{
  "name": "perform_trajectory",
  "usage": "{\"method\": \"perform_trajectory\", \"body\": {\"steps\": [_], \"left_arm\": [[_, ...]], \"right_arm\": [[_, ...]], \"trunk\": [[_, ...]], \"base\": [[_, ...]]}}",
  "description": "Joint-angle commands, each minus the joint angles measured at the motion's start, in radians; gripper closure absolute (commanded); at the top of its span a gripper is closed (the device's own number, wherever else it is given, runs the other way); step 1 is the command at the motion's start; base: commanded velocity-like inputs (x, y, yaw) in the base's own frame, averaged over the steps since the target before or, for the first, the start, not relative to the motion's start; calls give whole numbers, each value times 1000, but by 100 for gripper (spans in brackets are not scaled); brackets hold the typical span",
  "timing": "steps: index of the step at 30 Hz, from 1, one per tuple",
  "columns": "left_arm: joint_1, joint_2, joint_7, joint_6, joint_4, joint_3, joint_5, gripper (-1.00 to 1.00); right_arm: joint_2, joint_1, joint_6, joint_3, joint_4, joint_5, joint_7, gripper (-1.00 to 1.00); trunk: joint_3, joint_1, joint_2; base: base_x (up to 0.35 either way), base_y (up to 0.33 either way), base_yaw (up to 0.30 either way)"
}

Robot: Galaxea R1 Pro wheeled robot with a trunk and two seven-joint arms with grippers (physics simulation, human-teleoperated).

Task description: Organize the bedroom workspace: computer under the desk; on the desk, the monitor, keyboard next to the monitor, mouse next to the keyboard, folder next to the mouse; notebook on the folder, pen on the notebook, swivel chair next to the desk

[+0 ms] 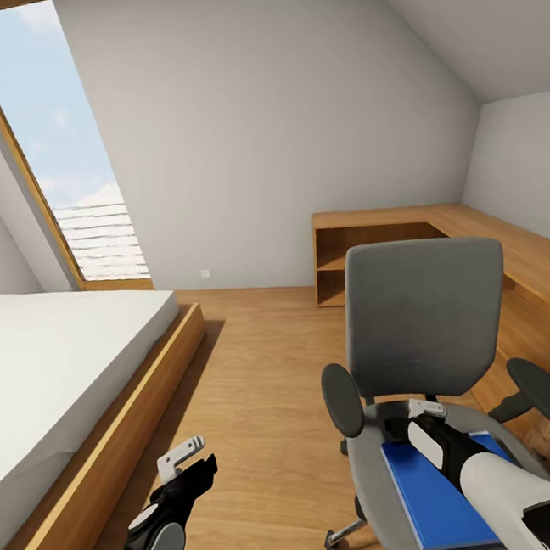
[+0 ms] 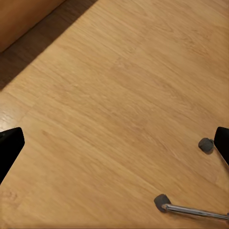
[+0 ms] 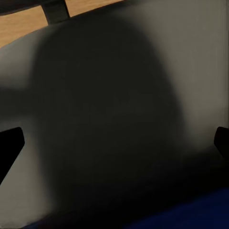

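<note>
Flat blue folder on swivel chair grey seat; right gripper above it, jaws spread. Left gripper open over wood-plank floor.

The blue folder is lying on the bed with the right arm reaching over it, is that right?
Not quite. The blue folder lies on the grey seat of the swivel chair, not on the bed, as the head view shows. The rest holds: the right arm reaches over it, with the right gripper near the seat's back edge.
</note>
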State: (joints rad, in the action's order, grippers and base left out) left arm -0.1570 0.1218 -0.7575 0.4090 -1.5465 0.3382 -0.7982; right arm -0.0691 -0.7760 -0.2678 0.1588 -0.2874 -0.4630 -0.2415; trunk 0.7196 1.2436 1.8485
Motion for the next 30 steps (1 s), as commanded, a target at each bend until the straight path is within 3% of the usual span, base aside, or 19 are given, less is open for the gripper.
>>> {"method": "perform_trajectory", "body": {"steps": [1,20,30], "left_arm": [[-1,1,-8,2,-1,2,-6,-100],[-1,1,-8,2,-1,2,-6,-100],[-1,1,-8,3,-1,2,-6,-100]], "right_arm": [[-1,0,-6,8,-3,-8,-7,-100],[2,0,-5,10,-3,-8,-7,-100],[2,0,-5,10,-3,-6,-7,-100]], "trunk": [[1,0,1],[1,0,1],[1,0,1]], "base": [[-10,0,0],[-173,0,0],[-59,0,0]]}}
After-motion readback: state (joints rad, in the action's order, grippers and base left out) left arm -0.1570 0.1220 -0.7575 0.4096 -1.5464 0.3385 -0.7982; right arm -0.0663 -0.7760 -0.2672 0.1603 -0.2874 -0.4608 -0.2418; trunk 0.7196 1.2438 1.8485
